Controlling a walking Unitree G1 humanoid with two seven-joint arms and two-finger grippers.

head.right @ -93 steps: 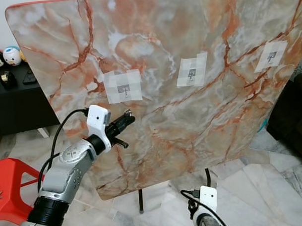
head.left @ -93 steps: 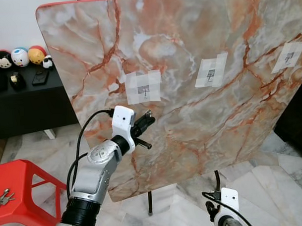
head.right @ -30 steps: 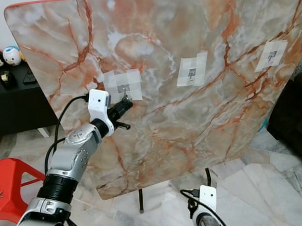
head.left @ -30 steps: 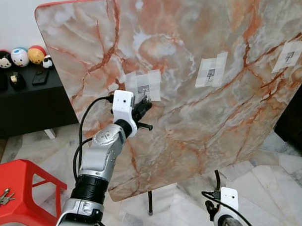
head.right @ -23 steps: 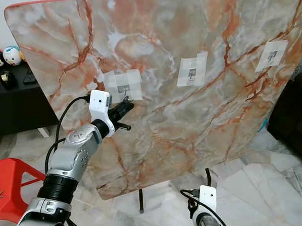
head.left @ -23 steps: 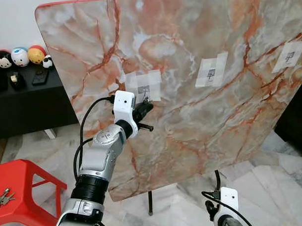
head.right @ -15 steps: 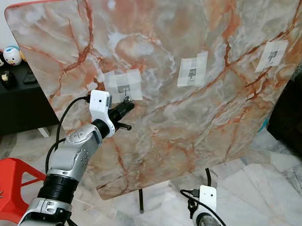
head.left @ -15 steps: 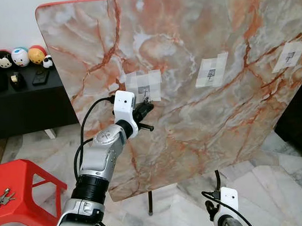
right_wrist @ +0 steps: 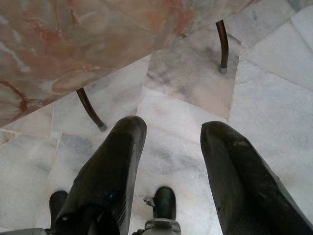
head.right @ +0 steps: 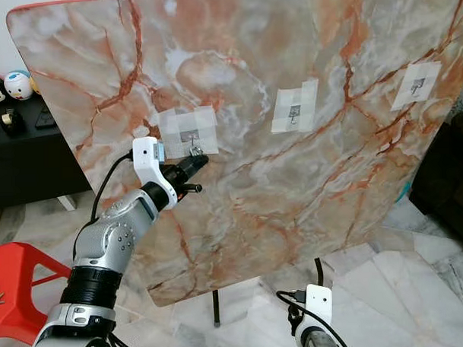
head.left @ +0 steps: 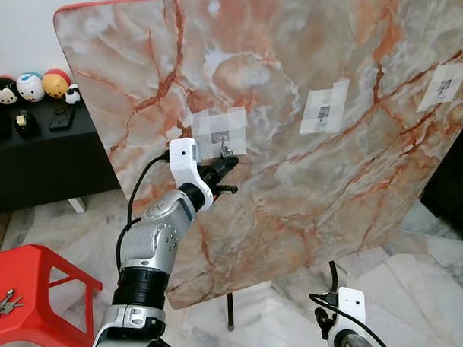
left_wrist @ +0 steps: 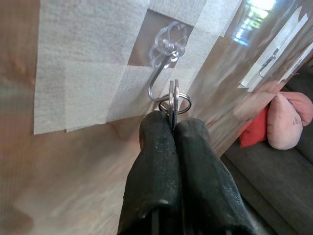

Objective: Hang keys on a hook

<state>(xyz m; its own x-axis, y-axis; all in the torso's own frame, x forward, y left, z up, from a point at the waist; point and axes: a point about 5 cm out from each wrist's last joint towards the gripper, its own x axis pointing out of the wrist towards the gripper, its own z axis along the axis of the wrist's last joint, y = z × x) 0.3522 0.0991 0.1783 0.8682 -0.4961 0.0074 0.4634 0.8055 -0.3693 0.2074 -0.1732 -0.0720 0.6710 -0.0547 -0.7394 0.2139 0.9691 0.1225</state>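
Now our left gripper (left_wrist: 172,128), left of centre in the head views, pinches the keys (left_wrist: 173,100), their ring at the tip of the clear hook (left_wrist: 164,61) on the marble board (head.left: 353,184). We judge that releasing too soon could drop them. Our right gripper (right_wrist: 171,152) hangs spread wide, lower right.

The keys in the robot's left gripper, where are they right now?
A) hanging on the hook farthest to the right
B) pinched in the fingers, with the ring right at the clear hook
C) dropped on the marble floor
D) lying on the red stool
B: the left gripper is shut on the keys, whose ring sits at the bend of the clear hook taped to the marble board.
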